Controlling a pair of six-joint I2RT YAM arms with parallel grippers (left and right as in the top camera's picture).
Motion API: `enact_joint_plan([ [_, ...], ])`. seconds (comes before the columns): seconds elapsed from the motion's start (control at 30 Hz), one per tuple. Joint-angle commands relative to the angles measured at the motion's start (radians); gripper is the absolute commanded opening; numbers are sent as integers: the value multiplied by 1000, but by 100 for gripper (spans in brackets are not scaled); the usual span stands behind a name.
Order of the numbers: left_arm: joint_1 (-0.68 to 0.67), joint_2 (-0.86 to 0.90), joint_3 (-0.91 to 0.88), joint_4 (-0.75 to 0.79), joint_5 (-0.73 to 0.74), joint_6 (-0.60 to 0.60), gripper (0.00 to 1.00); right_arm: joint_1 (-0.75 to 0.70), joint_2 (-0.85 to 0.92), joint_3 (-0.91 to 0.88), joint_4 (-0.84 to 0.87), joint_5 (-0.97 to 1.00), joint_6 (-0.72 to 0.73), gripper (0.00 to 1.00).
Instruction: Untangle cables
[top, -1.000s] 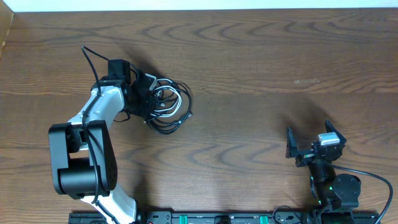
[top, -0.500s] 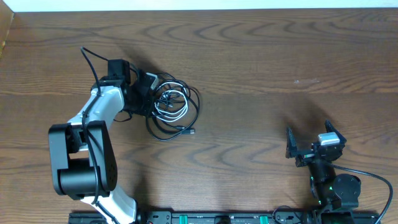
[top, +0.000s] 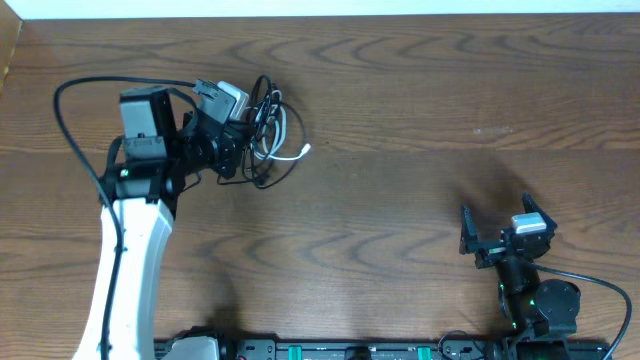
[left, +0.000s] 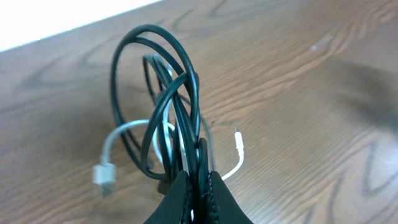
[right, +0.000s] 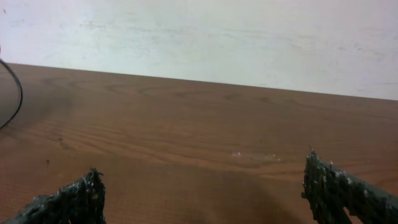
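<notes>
The cables (top: 264, 132) form one tangled bundle of black loops with a thin white cord (top: 292, 152) sticking out to the right. My left gripper (top: 243, 148) is shut on the black loops and holds the bundle lifted off the table at the upper left. In the left wrist view the black loops (left: 163, 99) rise from between the fingers (left: 177, 193), and the white cord (left: 118, 140) hangs below with its plug ends dangling. My right gripper (top: 494, 232) stands open at the lower right, far from the bundle, with nothing between its fingertips (right: 81, 199).
The brown wooden table (top: 400, 120) ends at a white strip along the far edge (top: 320, 8). The arm bases and a black rail (top: 350, 350) line the near edge. A thicker black arm cable (top: 90, 100) arcs over the left arm.
My left gripper has closed on the black loops and risen, pulling the bundle up and toward the far side. The left arm has swung upright. The right arm has not moved.
</notes>
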Motion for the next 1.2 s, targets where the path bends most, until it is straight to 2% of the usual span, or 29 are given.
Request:
enact_joint_plan([
  [0.0,2,-68,4,6,113,-13,8,-5,-5,-4,21,-61,17,99],
  [0.07,2,-80,4,6,146,-13,8,-5,-5,-4,64,-110,76,99],
  [0.17,1,-79,4,5,216,-13,8,-5,-5,-4,143,-180,260,99],
  [0.37,-1,-77,4,-17,227,-13,8,-5,-5,-4,187,-244,500,99],
  [0.43,-4,-77,4,-37,231,-12,8,-5,-5,4,205,-265,639,99],
  [0.53,-32,-77,4,-39,241,-11,8,-5,-5,32,205,-305,728,99],
  [0.67,-97,-77,4,-40,240,10,8,-5,1,76,200,-316,749,99],
  [0.8,-149,-77,4,-40,240,34,8,-5,90,158,158,-340,758,99],
  [1.0,-229,-67,4,-42,241,33,8,-5,396,335,64,-462,798,99],
  [1.1,-296,-38,4,-45,241,33,8,-5,637,437,70,-577,798,99],
  [1.17,-323,-21,4,-48,241,33,8,-5,724,457,125,-625,798,99],
])
